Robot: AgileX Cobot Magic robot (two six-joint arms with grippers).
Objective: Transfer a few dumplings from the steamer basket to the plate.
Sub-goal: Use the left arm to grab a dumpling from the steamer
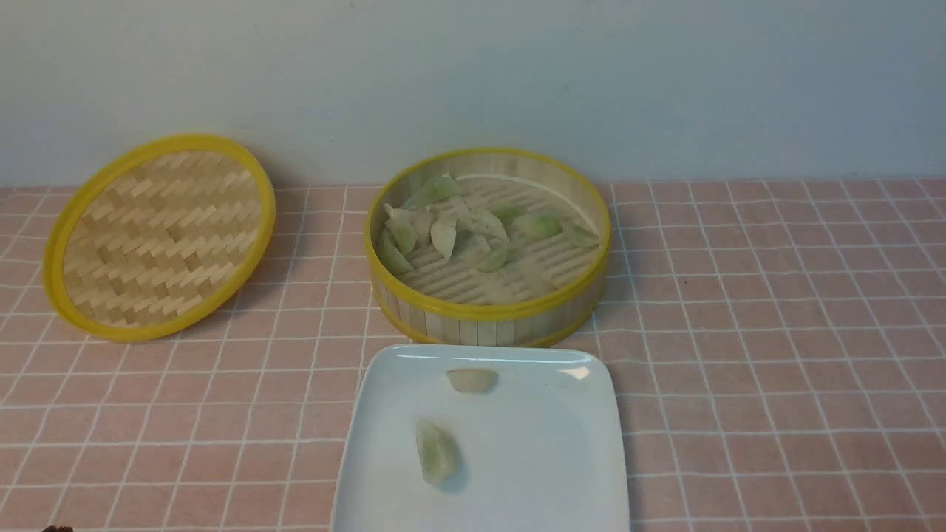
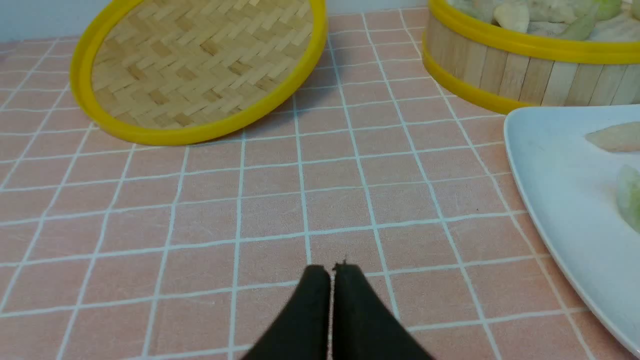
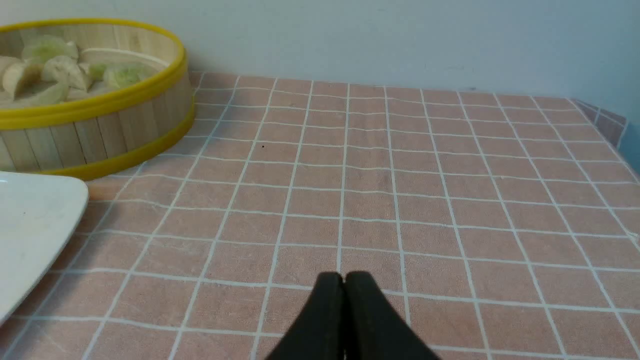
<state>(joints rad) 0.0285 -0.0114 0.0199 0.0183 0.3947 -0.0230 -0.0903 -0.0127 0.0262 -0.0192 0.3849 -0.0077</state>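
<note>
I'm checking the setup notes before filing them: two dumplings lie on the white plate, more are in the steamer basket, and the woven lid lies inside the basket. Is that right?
Not quite: the woven lid is outside the basket, to its left, as the front view shows. The rest stands: two dumplings on the plate, more in the basket.

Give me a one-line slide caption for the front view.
Two pale dumplings lie on the white plate, more fill the steamer basket behind, its woven lid beside it.
</note>
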